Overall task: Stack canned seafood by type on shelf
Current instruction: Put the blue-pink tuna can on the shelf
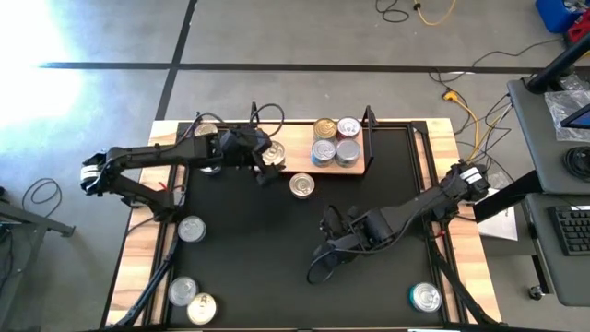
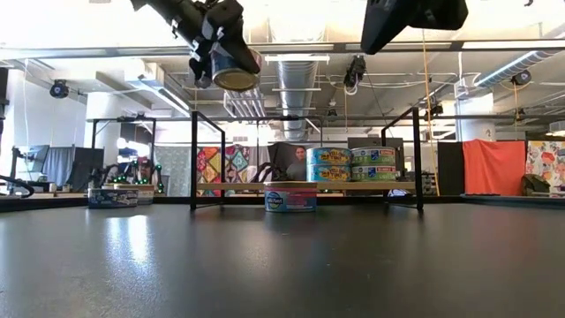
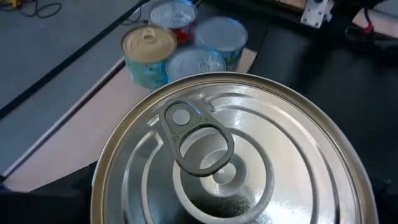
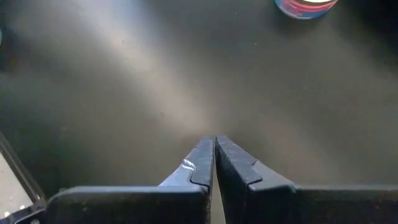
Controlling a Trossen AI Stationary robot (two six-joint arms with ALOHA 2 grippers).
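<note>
Going left to right in the overhead view, three loose tins sit on the counter (image 1: pixel 277 258) toward eight o'clock: one silver-lidded tin (image 1: pixel 191 230) on the black mat, then a silver and gold pair (image 1: pixel 192 300) near the front-left corner.

Next, toward eleven o'clock, the left end effector (image 1: pixel 261 155) is clamped on a silver-lidded tin (image 1: pixel 273 155), carried in the air over the left end of the shelf (image 1: pixel 295 148). The low view shows this tin (image 2: pixel 234 66) tilted, well above the board. The metal is smooth, the wall short and round, so the grip has little to bite on; a slip could drop it onto the stack or off the board. If released while tilted, I judge it could land on its edge and roll.

The lid fills the left wrist view: ribbed bright metal with concentric rings and a pull-tab.

Just in front of the shelf lies a lone silver tin (image 1: pixel 301 185) with a pink and blue label. At twelve to one o'clock, the stacked tins (image 1: pixel 334 141) stand on the pale wood between thin black wire posts, one gold lid among silver. A swing toward them could topple the stacks.

Centre-right, the right end effector (image 1: pixel 334 221) hovers over bare mat, fingers pressed together, holding nothing. At five o'clock, one more tin (image 1: pixel 425 297) waits.
</note>
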